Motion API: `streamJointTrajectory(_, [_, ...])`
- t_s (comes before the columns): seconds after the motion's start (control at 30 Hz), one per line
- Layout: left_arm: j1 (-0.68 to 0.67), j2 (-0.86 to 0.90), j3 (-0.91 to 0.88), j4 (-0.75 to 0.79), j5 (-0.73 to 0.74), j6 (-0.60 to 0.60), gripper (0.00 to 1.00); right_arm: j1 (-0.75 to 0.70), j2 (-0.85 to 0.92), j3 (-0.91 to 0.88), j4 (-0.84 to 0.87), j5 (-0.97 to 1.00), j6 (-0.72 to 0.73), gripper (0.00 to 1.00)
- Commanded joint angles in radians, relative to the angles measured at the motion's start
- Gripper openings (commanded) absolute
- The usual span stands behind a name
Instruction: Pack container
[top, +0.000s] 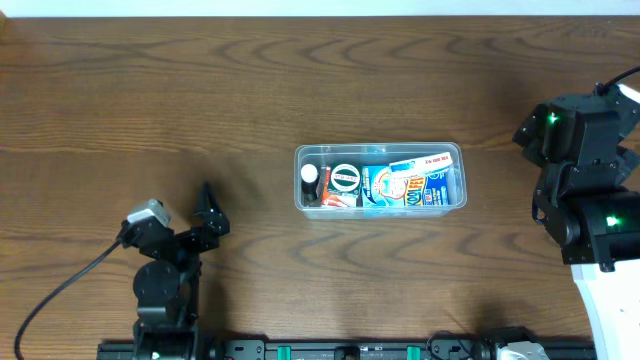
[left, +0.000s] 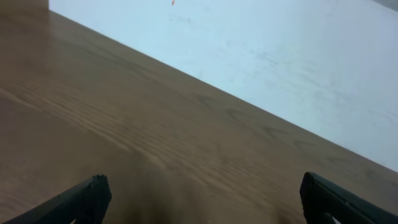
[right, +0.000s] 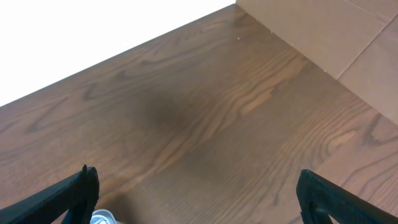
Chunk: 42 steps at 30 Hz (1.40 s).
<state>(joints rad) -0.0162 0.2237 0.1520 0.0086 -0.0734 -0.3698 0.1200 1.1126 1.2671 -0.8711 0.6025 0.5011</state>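
The container (top: 380, 148) is a clear shallow tub at the table's middle. It holds a small white-capped bottle (top: 309, 175), a round black-and-white item (top: 345, 179), blue packets (top: 385, 188) and a red-and-white box (top: 418, 163). My left gripper (top: 208, 208) is raised at the front left, well left of the tub. In the left wrist view (left: 202, 199) its fingers are wide apart over bare wood, with nothing between them. My right arm (top: 580, 185) is at the right edge. In the right wrist view my right gripper (right: 199, 193) is open and empty, with a clear rounded corner (right: 102, 218) by its left finger.
The dark wood table (top: 200, 90) runs to a white back edge. A brown cardboard surface (right: 323, 31) shows at the upper right of the right wrist view. A cable (top: 60, 290) trails from the left arm toward the front left.
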Motion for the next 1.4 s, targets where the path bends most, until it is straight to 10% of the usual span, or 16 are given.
streamJointTrajectory(0.0, [0.023, -0.065, -0.034, 0.009, 0.022, -0.004, 0.98, -0.010, 0.002, 0.012, -0.001, 0.018, 0.011, 0.99])
streamJointTrajectory(1.37, [0.023, -0.219, -0.148, -0.079, 0.089, 0.238, 0.98, -0.010, 0.002, 0.012, -0.002, 0.018, 0.011, 0.99])
